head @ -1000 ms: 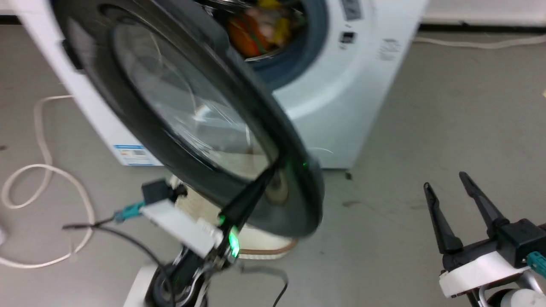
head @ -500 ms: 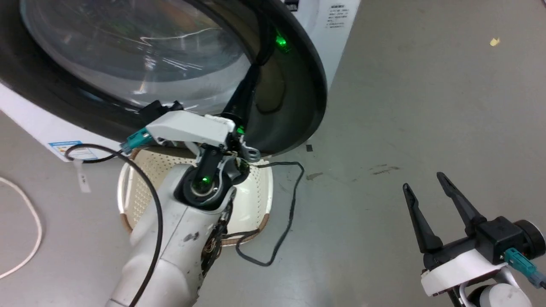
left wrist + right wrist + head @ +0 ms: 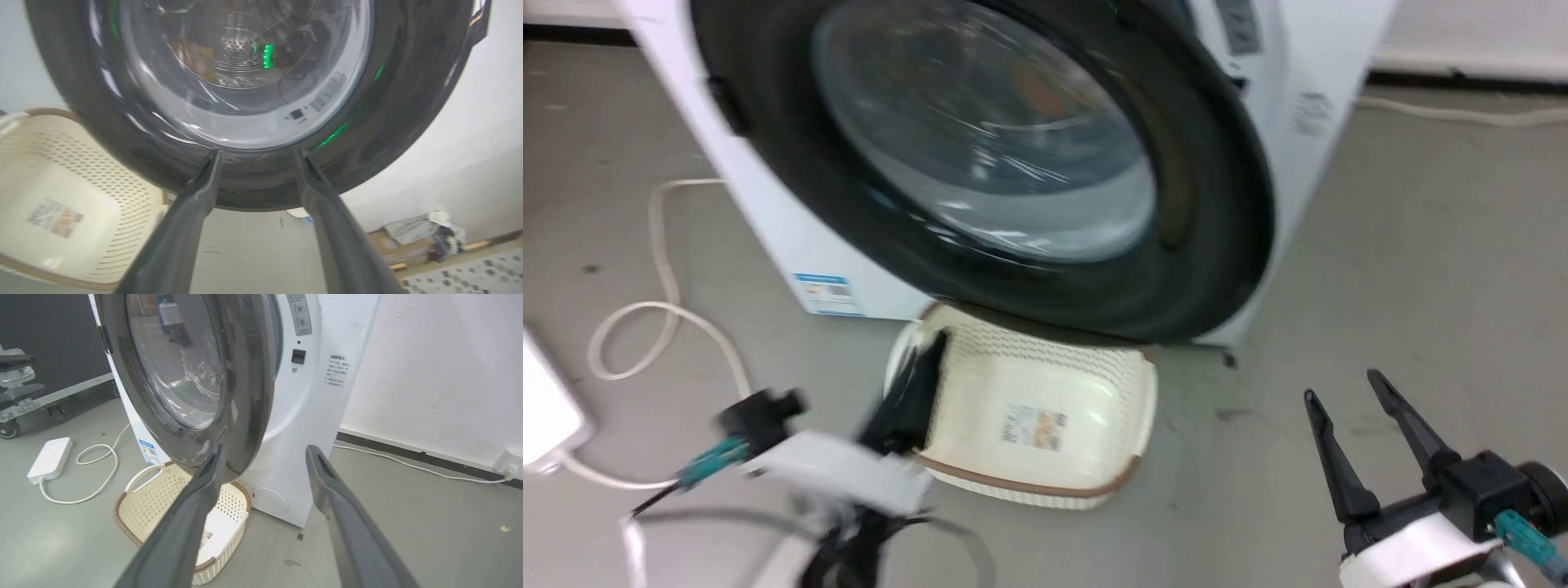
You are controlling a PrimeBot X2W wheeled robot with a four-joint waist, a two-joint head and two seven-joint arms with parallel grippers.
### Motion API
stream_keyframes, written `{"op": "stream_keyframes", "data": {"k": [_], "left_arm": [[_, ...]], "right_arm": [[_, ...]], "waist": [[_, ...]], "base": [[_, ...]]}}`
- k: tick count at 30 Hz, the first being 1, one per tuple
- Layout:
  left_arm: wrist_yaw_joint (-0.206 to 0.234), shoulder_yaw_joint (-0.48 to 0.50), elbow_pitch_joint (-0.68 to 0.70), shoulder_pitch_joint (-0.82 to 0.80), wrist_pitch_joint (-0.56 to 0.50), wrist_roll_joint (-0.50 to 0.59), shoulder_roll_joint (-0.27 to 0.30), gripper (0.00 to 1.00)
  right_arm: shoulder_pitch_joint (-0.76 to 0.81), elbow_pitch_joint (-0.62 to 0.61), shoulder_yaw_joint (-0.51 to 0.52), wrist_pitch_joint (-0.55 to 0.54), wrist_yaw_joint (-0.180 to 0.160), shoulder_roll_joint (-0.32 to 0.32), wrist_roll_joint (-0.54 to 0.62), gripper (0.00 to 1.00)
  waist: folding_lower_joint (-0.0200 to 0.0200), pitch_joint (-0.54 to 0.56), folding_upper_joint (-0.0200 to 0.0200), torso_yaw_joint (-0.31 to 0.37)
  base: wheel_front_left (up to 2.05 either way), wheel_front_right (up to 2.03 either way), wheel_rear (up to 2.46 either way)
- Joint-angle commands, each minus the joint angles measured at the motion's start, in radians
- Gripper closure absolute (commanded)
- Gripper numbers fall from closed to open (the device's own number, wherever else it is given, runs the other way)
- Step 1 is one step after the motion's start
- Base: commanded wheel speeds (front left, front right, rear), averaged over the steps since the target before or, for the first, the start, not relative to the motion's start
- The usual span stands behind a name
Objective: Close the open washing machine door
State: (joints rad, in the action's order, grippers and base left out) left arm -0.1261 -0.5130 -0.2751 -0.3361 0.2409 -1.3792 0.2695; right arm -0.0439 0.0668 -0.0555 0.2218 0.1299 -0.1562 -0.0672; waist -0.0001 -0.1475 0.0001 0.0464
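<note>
The washing machine door [image 3: 980,163] hangs partly open on its left-side hinge. It is swung close to the white washing machine [image 3: 1307,163], and the right wrist view shows a gap between its black rim and the machine's front. Through the bulging glass, the left wrist view shows the perforated steel drum and some blurred coloured laundry.

The left gripper [image 3: 257,153] is low in front of the door with its jaws spread wide and nothing between them. Its tips point at the door's lower rim; whether they touch it cannot be told. In the head view this gripper is blurred, above the left edge of a cream perforated laundry basket [image 3: 1029,488] that sits on the floor under the door.

The right gripper [image 3: 1343,385] is well off to the right above the grey floor [image 3: 1421,269], jaws also wide apart and empty.
</note>
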Motion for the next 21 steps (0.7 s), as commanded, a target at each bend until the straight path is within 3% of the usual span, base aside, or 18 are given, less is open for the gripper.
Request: {"op": "stream_keyframes", "data": {"k": [1, 3, 5, 8, 12, 18, 19, 20, 21], "left_arm": [[-0.004, 0.025, 0.010, 0.031, 0.015, 0.083, 0.034, 0.00], [0.029, 0.121, 0.034, 0.075, 0.020, 0.231, 0.049, 0.00], [0.071, 0.241, 0.081, 0.128, 0.020, 0.391, 0.025, 0.00], [0.103, 0.313, 0.156, 0.204, 0.020, 0.681, 0.012, 0.00], [0.111, 0.349, 0.258, 0.277, 0.021, 0.971, -0.033, 0.00], [0.073, 0.310, 0.326, 0.376, 0.021, 1.256, -0.079, 0.00], [0.072, 0.305, 0.325, 0.383, 0.021, 1.271, -0.084, 0.00], [0.072, 0.301, 0.324, 0.388, 0.021, 1.283, -0.090, 0.00], [0.071, 0.297, 0.326, 0.390, 0.021, 1.294, -0.094, 0.00]], "right_arm": [[0.018, -0.008, 0.005, -0.002, 0.001, 0.000, -0.001, 0.00], [0.034, -0.013, 0.009, -0.005, 0.001, 0.002, -0.004, 0.00], [0.048, -0.016, 0.008, -0.006, 0.001, 0.002, -0.005, 0.00], [0.062, -0.013, 0.004, -0.007, 0.001, 0.005, -0.006, 0.00], [0.077, -0.010, 0.005, -0.003, 0.001, 0.021, -0.001, 0.00], [0.106, 0.006, -0.004, 0.012, 0.001, 0.055, 0.005, 0.00], [0.106, 0.010, -0.010, 0.010, 0.001, 0.057, 0.002, 0.08], [0.104, 0.010, -0.015, 0.010, 0.001, 0.057, 0.002, 0.55], [0.100, 0.007, -0.021, 0.011, 0.001, 0.056, -0.002, 0.94]], "waist": [[0.0001, 0.069, -0.0001, -0.082], [0.0001, 0.088, -0.0001, -0.113], [0.0001, 0.103, -0.0001, -0.138], [0.0001, 0.120, -0.0001, -0.160], [0.0001, 0.134, -0.0001, -0.173], [0.0001, 0.147, -0.0001, -0.168], [0.0001, 0.146, -0.0001, -0.167], [0.0001, 0.144, -0.0001, -0.167], [0.0001, 0.139, -0.0001, -0.167]], "base": [[0.00, 0.00, 0.00], [0.00, 0.00, 0.00], [0.00, 0.00, 0.00], [0.00, 0.00, 0.00], [0.00, 0.00, 0.00], [0.00, 0.00, 0.00], [0.00, 0.00, 0.00], [0.00, 0.00, 0.00], [0.00, 0.00, 0.00]]}}
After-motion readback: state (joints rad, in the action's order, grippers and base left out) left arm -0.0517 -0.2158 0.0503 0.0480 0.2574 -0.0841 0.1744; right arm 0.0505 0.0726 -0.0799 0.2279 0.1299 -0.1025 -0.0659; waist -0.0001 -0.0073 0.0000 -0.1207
